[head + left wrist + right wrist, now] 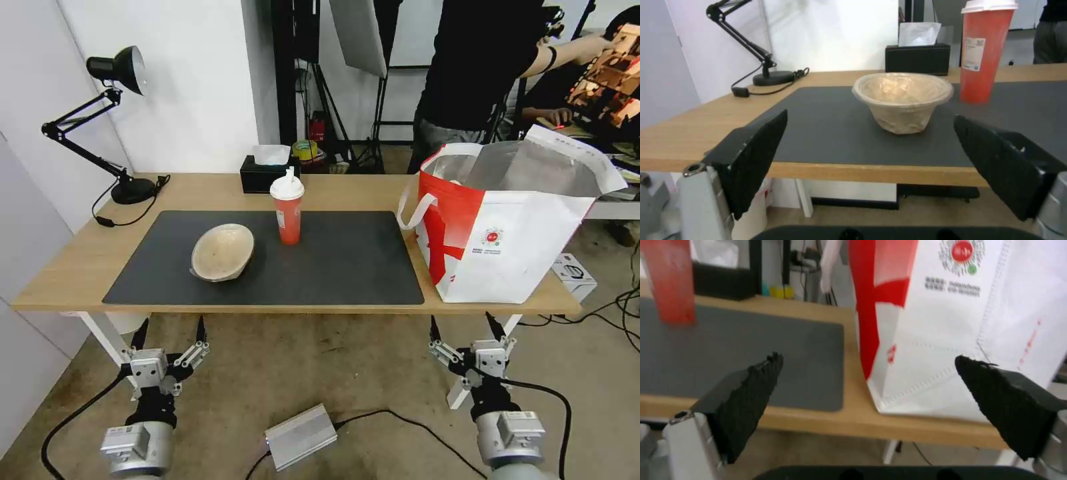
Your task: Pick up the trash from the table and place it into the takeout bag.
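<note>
Light-wood bench (pixel 80 267): beige bowl (pixel 223 251) and red cup (pixel 287 208) sit on its mat, bag (pixel 507 227) gaping rightward to receive them. Left hand (pixel 170 333) and right hand (pixel 465 327) hang released below its edge.

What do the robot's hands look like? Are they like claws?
A bit like claws. The left gripper and right gripper each have two thin black fingers with a rough, textured inner face, fixed to pale silver-grey metal blocks. Behind those come black wrist sections, then silver-grey round arm parts. A black cable loops out from each arm.
</note>
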You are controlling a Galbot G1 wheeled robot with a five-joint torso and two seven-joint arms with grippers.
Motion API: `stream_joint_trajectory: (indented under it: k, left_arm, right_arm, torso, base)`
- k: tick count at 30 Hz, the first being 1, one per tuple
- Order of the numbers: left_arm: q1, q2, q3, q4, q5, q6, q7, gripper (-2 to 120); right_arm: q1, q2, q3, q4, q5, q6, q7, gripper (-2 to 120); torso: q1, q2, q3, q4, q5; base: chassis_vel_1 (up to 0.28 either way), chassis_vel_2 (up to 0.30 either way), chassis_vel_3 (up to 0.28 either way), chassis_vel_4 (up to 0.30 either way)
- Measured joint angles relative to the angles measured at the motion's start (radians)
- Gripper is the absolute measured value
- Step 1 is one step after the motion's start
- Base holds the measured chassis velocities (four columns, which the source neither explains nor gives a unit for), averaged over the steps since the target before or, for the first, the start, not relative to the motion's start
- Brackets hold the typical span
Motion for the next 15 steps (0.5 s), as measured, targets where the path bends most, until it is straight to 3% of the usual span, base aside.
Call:
stream_joint_trajectory:
  k: [15]
  left_arm:
    - [0.000, 0.000, 0.005, -0.008, 0.006, 0.001, 0.000, 100]
  right_arm:
    - [0.099, -0.112, -0.070, 0.053, 0.156, -0.001, -0.058, 100]
  torso:
    - [0.000, 0.000, 0.000, 0.0000, -0.0001]
  base:
    - [0.000, 0.000, 0.000, 0.000]
